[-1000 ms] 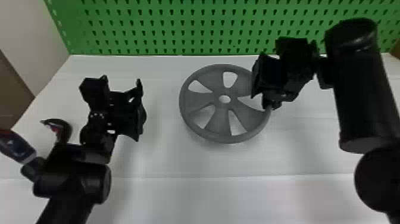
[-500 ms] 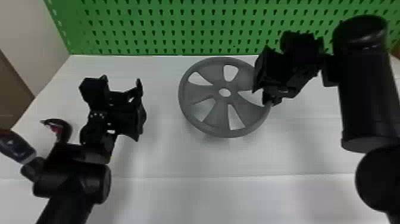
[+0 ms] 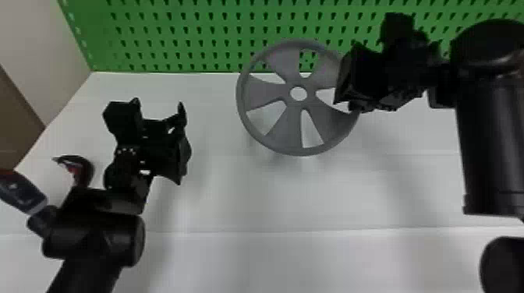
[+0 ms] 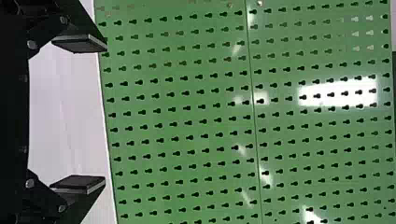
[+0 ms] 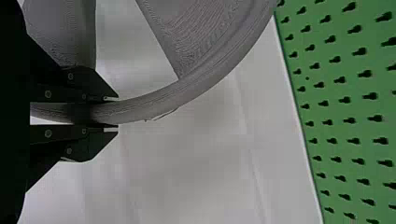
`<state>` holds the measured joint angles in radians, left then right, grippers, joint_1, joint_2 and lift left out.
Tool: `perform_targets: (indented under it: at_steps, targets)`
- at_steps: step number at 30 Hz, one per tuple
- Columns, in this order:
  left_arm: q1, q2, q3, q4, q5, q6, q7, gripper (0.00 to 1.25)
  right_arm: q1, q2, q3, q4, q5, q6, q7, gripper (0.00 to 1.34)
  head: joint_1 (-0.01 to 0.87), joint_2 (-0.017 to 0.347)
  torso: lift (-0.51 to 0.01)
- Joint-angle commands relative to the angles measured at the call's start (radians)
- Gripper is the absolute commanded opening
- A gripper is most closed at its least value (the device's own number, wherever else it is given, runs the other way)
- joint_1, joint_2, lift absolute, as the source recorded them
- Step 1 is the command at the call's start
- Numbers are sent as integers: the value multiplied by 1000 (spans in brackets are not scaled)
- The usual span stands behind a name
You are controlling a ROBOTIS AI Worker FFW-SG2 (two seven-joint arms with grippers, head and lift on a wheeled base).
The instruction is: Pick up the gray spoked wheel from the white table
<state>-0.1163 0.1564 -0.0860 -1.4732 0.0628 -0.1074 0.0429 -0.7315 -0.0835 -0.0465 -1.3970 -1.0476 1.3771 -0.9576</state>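
While the head view gives almost the whole gray, round, spoked wheel (image 3: 293, 115), with its five broad spokes and the round hole in its hub, the right wrist view gives the grip itself. There the right end effector (image 3: 346, 103) is clenched on the rim, one flat black finger on each side of it. That close view also brings out fine ridged lines along the wheel and a thin loose strand (image 5: 166, 114) on its outer edge. In the head view the wheel is held up off the white surface (image 3: 241, 195), tilted, its far part overlapping the green perforated panel (image 3: 177, 36), which shows through its far openings. The left end effector (image 3: 159, 102) is above the surface, well apart from the wheel; the left wrist view shows it released, its fingers spread wide. That view also shows patches of bright glare (image 4: 338, 95) on the panel and a narrow seam (image 4: 255, 116) across it.

The surface is smooth, with soft shadows and a thin line running across its near part, and its far edge lies along the panel. A pale wall (image 3: 35, 43) stands on the left, with a brown area (image 3: 15, 117) beside it.
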Motion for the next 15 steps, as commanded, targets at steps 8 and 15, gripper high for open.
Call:
perform_targets:
  at_steps: [8, 15]
  targets:
    - [3, 0, 3, -18, 3, 0, 0, 983, 126, -50, 59, -188, 196, -233, 263, 183, 806, 44, -98]
    - [1, 0, 8, -36, 9, 0, 0, 983, 196, -8, 85, -272, 601, -365, 556, 183, 806, 44, -98]
